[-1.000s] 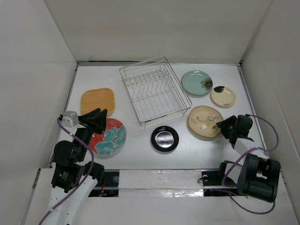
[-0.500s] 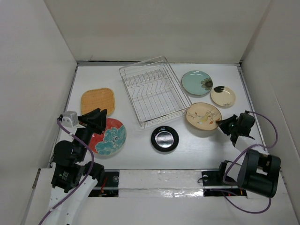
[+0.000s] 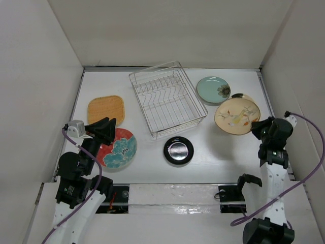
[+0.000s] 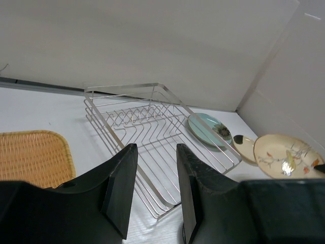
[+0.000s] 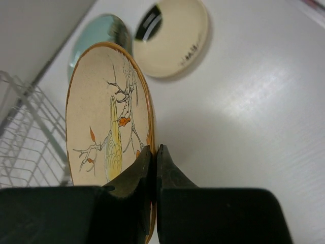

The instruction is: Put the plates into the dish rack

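Note:
My right gripper point(image 3: 256, 127) is shut on the rim of the beige leaf-patterned plate point(image 3: 236, 116) and holds it lifted and tilted, right of the dish rack point(image 3: 166, 97). In the right wrist view the plate point(image 5: 104, 119) stands on edge between my fingers. It hides most of the small cream plate point(image 3: 238, 95), which shows in the right wrist view point(image 5: 175, 38). The pale green plate point(image 3: 213, 89) lies behind. My left gripper point(image 3: 105, 129) is open and empty over the red plate point(image 3: 118, 148). The orange-tan plate point(image 3: 106, 109) and the black plate point(image 3: 178, 150) lie on the table.
White walls close the table on the left, back and right. The rack point(image 4: 152, 127) stands at an angle in the middle back. The arm bases and a rail point(image 3: 172, 194) run along the near edge.
My right gripper has lifted the beige leaf-patterned plate off the table and carried it back and right, tilting it up over the small cream plate. The left arm has not moved.

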Robot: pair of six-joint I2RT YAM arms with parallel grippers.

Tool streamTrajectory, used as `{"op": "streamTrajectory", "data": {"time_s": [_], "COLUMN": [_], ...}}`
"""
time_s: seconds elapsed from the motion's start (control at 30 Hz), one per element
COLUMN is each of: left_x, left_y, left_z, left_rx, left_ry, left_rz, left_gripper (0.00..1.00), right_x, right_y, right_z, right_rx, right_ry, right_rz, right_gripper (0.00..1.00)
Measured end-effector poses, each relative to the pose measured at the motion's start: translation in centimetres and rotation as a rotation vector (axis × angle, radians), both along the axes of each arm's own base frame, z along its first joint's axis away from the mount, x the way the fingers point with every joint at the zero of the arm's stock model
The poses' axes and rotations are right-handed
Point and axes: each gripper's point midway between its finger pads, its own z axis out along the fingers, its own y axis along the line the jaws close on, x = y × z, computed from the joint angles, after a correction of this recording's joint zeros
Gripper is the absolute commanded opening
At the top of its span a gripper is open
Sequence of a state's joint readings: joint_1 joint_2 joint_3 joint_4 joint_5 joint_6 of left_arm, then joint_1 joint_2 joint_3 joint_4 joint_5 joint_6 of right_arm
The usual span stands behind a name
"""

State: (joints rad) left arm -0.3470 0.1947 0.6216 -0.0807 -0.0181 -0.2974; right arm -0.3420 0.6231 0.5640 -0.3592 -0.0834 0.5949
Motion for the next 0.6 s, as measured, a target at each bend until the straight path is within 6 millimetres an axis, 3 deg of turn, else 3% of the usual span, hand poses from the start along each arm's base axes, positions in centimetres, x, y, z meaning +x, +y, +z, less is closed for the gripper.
{"op": "streamTrajectory", "data": {"time_s": [0.17,0.33,0.47,0.6], "left_x": [0.0,0.0,0.0,0.1], "left_y": [0.0,-0.1,-0.1,-0.1], "left_z": [0.0,0.0,0.0,-0.1], "left_rx": [0.001,0.001,0.001,0.002], "left_ry": [0.001,0.001,0.001,0.003], "left_rz": [-0.002,-0.003,-0.003,-0.003], "left_gripper": [0.33,0.33,0.33,0.33], "right_x": [3.6,10.9,16.5,22.0], "right_y": [1.8,9.1,14.6,18.5], "right_z": [8.6,16.8,19.9,20.3], "right_rx": [-0.082,-0.220,-0.347,-0.479], "right_ry": [-0.124,-0.200,-0.201,-0.156], "right_rz": [0.095,0.314,0.426,0.473], "right_gripper": [0.00,0.00,0.00,0.00]}}
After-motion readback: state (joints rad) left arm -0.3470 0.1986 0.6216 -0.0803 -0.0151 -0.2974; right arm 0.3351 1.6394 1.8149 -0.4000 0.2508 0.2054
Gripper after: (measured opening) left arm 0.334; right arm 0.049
